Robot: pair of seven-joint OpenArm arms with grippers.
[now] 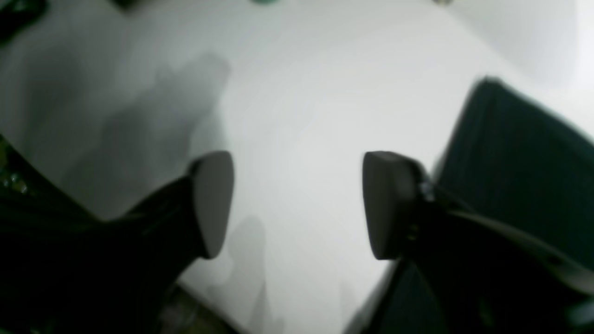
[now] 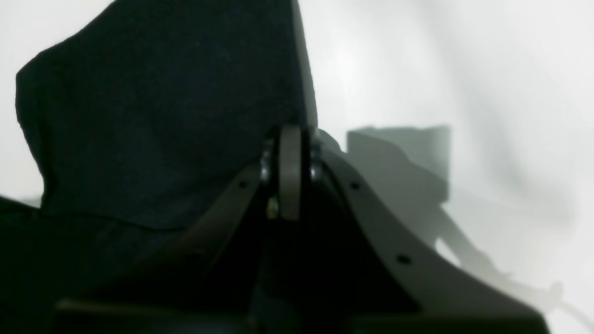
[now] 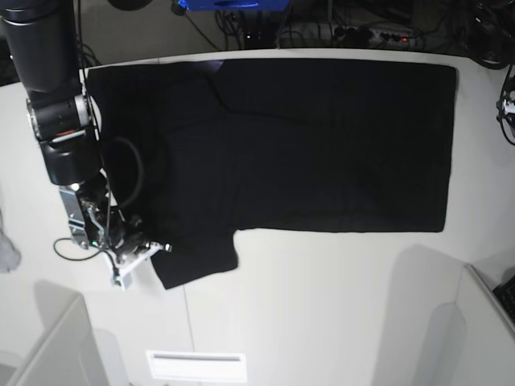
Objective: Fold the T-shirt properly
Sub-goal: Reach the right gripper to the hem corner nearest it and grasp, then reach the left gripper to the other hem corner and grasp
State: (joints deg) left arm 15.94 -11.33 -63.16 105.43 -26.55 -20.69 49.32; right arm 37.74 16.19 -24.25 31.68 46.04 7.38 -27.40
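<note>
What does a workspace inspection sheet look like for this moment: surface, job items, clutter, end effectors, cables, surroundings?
Surface: white table, shadowed in places.
Job's things: black T-shirt spread flat, plain side up, one sleeve toward the front edge.
Clutter: small grey cloth scrap at the table's edge.
End effectors: right end effector shut at the sleeve edge, with cloth beside the pads; a pinch cannot be confirmed. Left end effector open over bare table, empty, with shirt cloth beside it.
Cables: black cable loop on the right arm; more cables behind the table.
Surroundings: power strip behind the table.
</note>
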